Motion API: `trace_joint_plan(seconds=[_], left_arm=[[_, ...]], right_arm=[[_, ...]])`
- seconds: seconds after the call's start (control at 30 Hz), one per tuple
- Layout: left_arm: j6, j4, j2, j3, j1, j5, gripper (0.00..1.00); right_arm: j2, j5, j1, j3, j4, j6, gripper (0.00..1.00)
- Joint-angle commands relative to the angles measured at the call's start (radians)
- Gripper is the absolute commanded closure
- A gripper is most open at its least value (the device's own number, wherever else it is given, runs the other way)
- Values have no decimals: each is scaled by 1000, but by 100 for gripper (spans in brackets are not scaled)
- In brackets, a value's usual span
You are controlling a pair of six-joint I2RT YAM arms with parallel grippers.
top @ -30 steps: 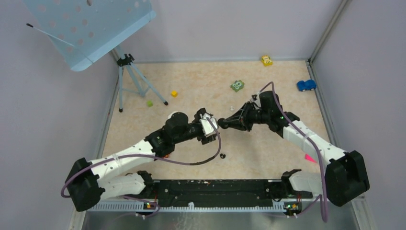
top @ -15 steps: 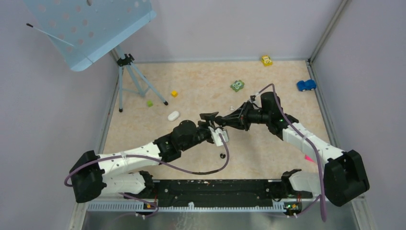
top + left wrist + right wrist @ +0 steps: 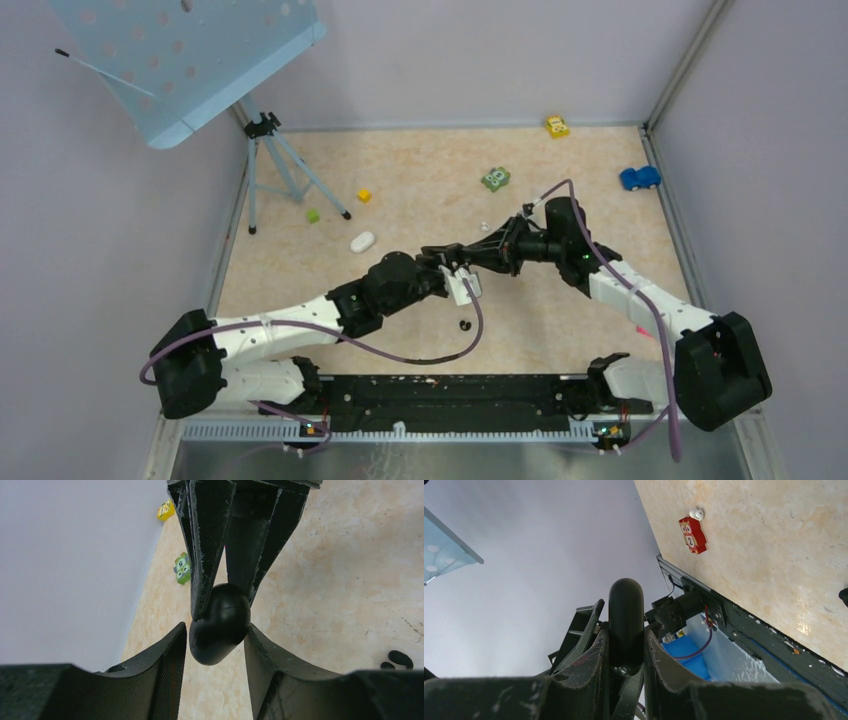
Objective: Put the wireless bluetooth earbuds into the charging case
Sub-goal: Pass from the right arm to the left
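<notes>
My right gripper (image 3: 457, 255) (image 3: 625, 630) is shut on a black oval charging case (image 3: 626, 605), held in the air above the table's middle. My left gripper (image 3: 440, 262) (image 3: 215, 630) is open, with its fingers on either side of the case's rounded end (image 3: 220, 625); a thin gap shows at one finger. A black earbud (image 3: 463, 324) lies on the table below and also shows in the left wrist view (image 3: 400, 657). A white earbud (image 3: 696, 513) lies beside a red toy figure (image 3: 692, 534). Another white bud (image 3: 483, 225) lies near the right arm.
A white oval case (image 3: 362, 241) lies left of the grippers. A green toy (image 3: 495, 178), a yellow toy car (image 3: 557, 126), a blue toy car (image 3: 640, 178), a yellow cube (image 3: 364, 195) and a green cube (image 3: 312, 215) lie further back. A tripod (image 3: 285, 165) stands back left.
My left arm swung toward me, uncovering the white oval case, then brought its open fingers around the black case. My right gripper reached a little further left.
</notes>
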Motion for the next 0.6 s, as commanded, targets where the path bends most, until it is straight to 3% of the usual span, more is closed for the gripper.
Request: trace_joint_plan(seconds=[0.0, 0.13, 0.3, 0.4, 0.57], left_arm=[[-19, 32, -12, 21, -1, -3, 54], [-8, 23, -7, 22, -2, -9, 64], [-21, 13, -15, 25, -1, -4, 88], [-34, -11, -25, 32, -1, 8, 100], [-110, -68, -59, 40, -1, 39, 100]], right_arm=[[-24, -22, -4, -1, 46, 22, 100], [-25, -22, -5, -15, 70, 33, 100], [-17, -41, -4, -67, 188, 91, 99], [-10, -48, -6, -64, 207, 86, 73], [-21, -38, -13, -40, 178, 57, 41]])
